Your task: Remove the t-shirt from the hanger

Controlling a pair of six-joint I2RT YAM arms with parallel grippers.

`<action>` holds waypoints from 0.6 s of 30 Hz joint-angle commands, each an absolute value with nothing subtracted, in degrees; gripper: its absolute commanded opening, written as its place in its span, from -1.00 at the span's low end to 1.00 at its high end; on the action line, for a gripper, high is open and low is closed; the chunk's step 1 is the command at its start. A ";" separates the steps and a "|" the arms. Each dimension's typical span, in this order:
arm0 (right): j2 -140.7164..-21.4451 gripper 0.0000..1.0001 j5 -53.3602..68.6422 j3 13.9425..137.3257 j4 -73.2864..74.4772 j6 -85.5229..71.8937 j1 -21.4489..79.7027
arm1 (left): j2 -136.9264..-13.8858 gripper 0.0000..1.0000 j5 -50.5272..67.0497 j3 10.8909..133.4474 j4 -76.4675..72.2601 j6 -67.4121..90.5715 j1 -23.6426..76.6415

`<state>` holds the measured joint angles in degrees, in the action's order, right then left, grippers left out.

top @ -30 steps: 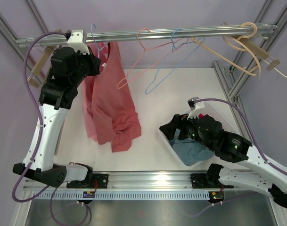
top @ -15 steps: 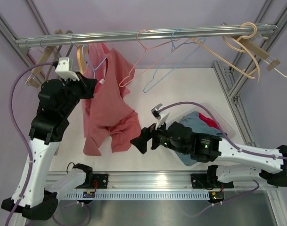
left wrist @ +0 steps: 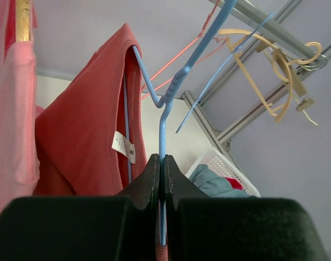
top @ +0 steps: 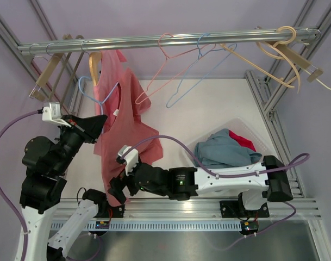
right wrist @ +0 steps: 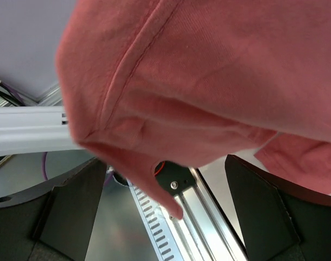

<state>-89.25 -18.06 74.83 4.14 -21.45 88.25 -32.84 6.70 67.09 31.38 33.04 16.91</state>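
The left arm was held raised at the left side, the left gripper [top: 98, 123] [left wrist: 161, 179] pinched tight on the blue hanger [left wrist: 175, 86]. The right arm was stretched low across to the left, the right gripper [top: 116, 191] [right wrist: 165, 168] kept with fingers spread wide.

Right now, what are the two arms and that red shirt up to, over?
Left gripper shut on blue hanger. Right gripper open, at t-shirt hem. T-shirt still on hanger.
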 commanded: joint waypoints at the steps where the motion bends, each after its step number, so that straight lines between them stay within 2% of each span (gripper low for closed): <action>1: -91.57 0.99 -20.04 80.41 1.14 -20.04 90.16 | -30.85 -1.00 8.97 67.41 26.80 36.48 16.79; 5: -95.44 0.89 -22.85 83.93 2.20 -18.46 93.85 | -30.67 -1.00 8.88 67.76 27.51 36.04 16.79; 9: -96.85 0.01 -25.13 85.60 2.20 -17.75 95.62 | -30.59 -1.00 8.35 67.67 27.42 36.39 16.79; 10: -96.94 -0.44 -25.05 85.95 2.81 -17.75 95.89 | -30.67 -1.00 8.18 67.85 27.33 36.13 16.79; 13: -97.12 -1.00 -24.09 87.01 4.82 -18.72 97.64 | -31.46 -1.00 6.42 69.07 27.33 34.81 16.79; 18: -96.94 -1.00 -27.57 90.17 11.41 -18.98 104.83 | -35.06 -1.00 1.41 70.74 22.69 32.43 16.79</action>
